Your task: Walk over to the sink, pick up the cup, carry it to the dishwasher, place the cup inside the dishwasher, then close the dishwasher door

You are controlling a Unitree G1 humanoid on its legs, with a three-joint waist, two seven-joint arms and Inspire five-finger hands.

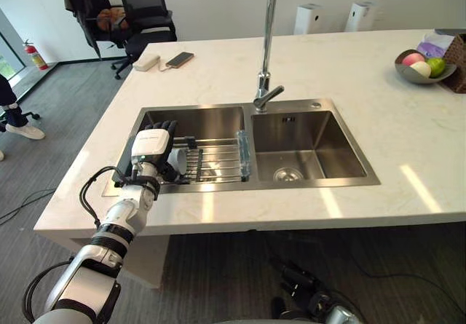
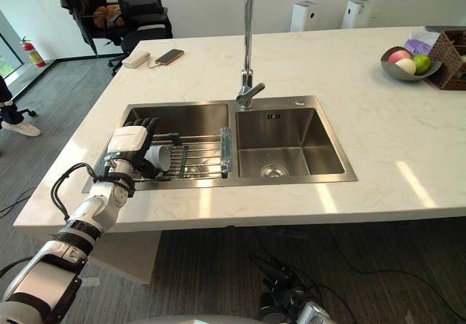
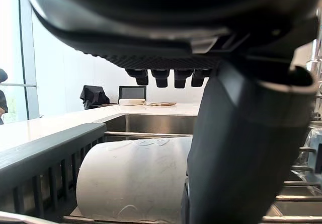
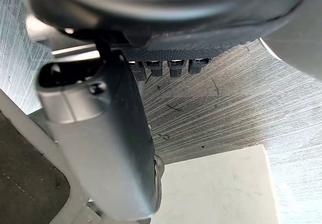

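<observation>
Where the white cup (image 3: 131, 178) lies on its side, it shows as a smooth matte cylinder on the wire rack (image 1: 218, 156) set across the left basin of the steel sink (image 1: 313, 142). The left hand (image 1: 151, 148) is over it. Its dark fingers (image 3: 163, 76) reach out straight above the cup and the thumb (image 3: 241, 148) stands down beside it, so the hand is spread, not clamped. Whether thumb or palm touches the cup cannot be told. From the head the hand covers most of the cup. The rack has thin metal rods, a dark slatted end by the hand and a clear plastic end near the divider. The right basin is brushed steel with a round drain (image 1: 288, 173). A tall curved chrome tap (image 1: 268, 40) rises behind the divider. The counter (image 1: 364, 69) is pale veined stone. On it sit a phone (image 1: 180, 59) and a white box (image 1: 146, 62) at the far left edge. At the right edge a grey bowl (image 1: 411, 74) of fruit sits beside a woven basket (image 1: 457, 62) that is cut off. The right hand (image 4: 105, 148) hangs low over ribbed grey carpet (image 4: 241, 93), fingers relaxed, holding nothing. Office chairs (image 1: 145, 18) stand past the counter.
</observation>
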